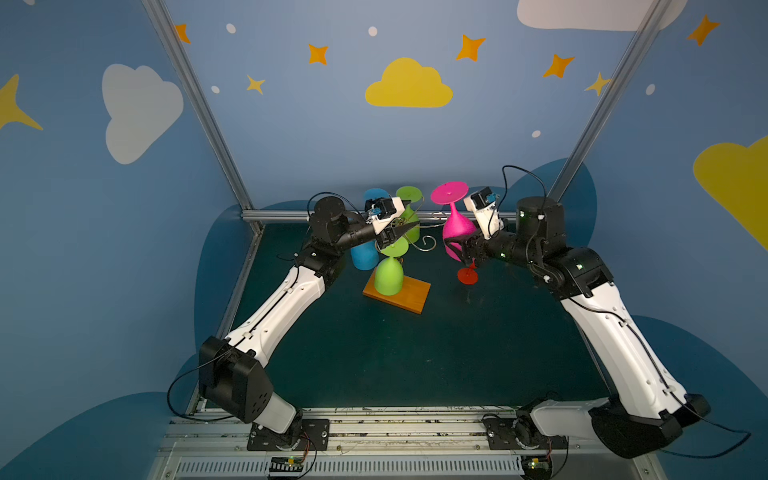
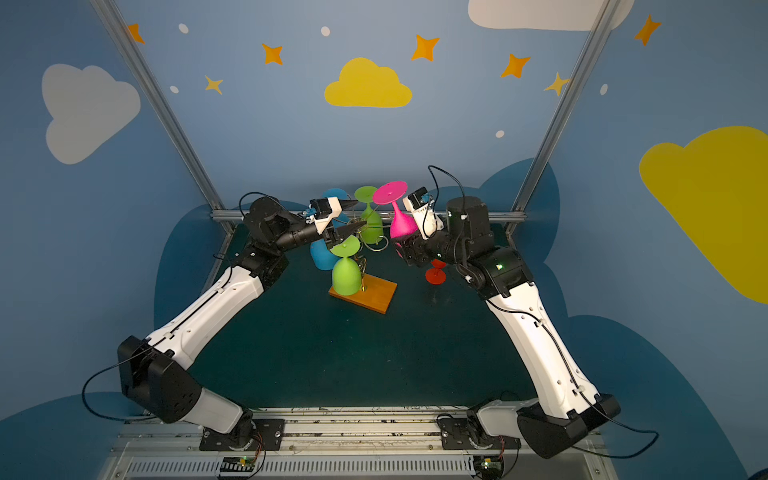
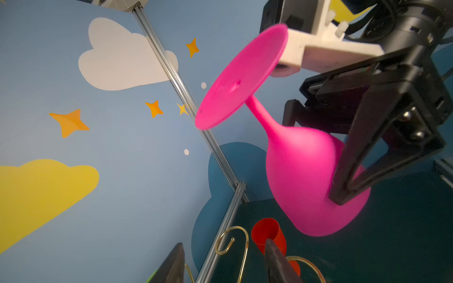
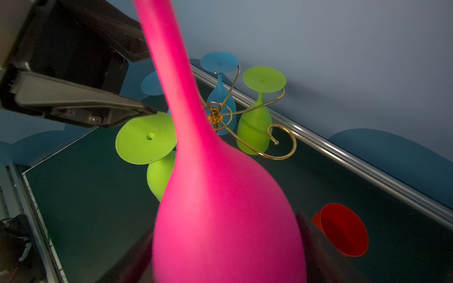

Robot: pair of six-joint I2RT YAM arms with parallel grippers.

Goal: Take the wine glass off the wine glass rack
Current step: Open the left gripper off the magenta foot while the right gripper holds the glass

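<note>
Dk green tabletop (image 1: 374,365), blue walls (image 1: 291,124) w/ cloud + star decals, alu frame rails (image 1: 199,108).

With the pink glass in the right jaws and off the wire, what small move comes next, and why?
Probably lower the pink glass toward bare mat, away from the red glass. The right gripper clamps its bowl, foot up, clear of the rack; the left gripper stands open near the hanging green glass.

No readable text, labels, brands or numbers on anything.
</note>
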